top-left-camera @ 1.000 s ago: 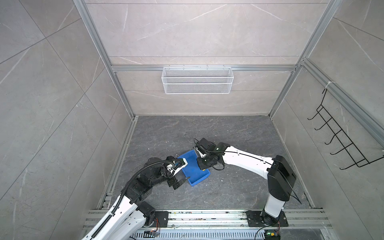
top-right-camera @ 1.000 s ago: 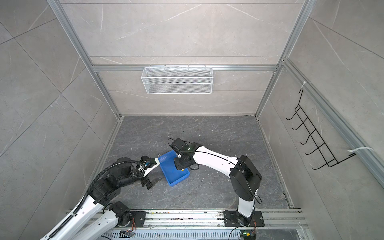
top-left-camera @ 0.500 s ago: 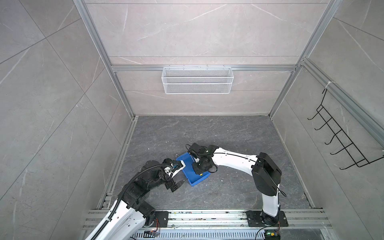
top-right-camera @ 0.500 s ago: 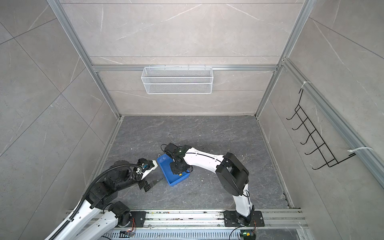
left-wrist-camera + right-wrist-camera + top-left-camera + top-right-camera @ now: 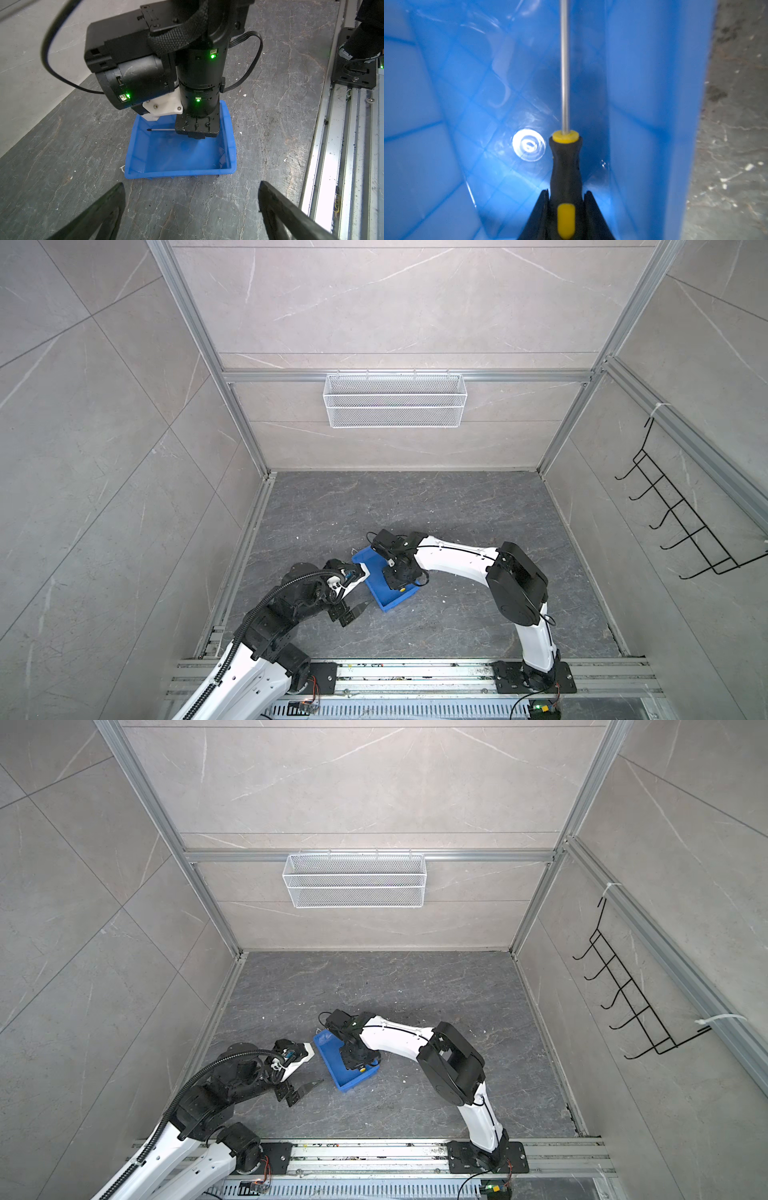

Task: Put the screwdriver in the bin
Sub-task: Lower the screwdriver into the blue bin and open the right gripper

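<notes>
— Jaws of the right gripper (image 5: 566, 192): how are they found?

— Clamped on the screwdriver (image 5: 565, 166), at the rear half of its handle. Those of the left gripper (image 5: 191, 187) are spread wide with nothing between them, and its fingers (image 5: 97, 214) are held just short of the bin (image 5: 180, 172).

— How is the screwdriver described?

— A black handle, narrowed at the waist, is seen, with a yellow collar at the front, a yellow inlay along the grip and a yellow butt. A thin bright metal shaft with a dark tip is fitted.

— Where is it, and which way is it pointed?

— It is held inside the bin's walls, close beside one long wall and parallel to it. In both top views only the butt is shown, at 5 o'clock of the wrist. The long axis is judged to be laid from 5 to 11 o'clock, tip toward 11. Whether the bin's floor is touched cannot be told.

— What is counted?

— One screwdriver, one bin and two grippers. One white wire basket (image 5: 395, 400) is hung at 12 o'clock on the back wall, and one black hook rack (image 5: 685, 526) at 3 o'clock.
</notes>
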Available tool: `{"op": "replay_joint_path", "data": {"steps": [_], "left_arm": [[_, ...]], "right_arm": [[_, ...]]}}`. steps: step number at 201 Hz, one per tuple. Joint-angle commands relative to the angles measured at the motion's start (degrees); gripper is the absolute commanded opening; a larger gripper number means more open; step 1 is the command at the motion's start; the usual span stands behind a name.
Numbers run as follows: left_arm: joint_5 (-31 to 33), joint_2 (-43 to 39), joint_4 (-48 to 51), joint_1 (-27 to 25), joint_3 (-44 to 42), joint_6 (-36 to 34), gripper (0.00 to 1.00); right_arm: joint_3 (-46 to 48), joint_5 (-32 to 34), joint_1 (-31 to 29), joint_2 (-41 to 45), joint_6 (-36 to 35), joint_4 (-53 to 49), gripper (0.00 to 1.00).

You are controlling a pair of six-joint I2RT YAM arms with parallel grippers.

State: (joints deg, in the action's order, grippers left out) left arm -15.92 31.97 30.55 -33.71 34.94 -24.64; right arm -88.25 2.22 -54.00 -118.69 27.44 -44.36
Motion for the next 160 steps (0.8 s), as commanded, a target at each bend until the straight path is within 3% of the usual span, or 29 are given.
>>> {"op": "replay_joint_path", "data": {"steps": [1,160], "left_arm": [[0.5,0.2,0.2,0.4,1.2,-0.3,1.00],[3.0,-0.7,-1.6,0.4,1.2,1.7,1.00]], "right_arm": [[-1.9,1.4,-0.3,-1.2,0.0,-1.0,0.06],[7.3,2.1,-1.0,11.9,-1.5,7.7,0.63]]}}
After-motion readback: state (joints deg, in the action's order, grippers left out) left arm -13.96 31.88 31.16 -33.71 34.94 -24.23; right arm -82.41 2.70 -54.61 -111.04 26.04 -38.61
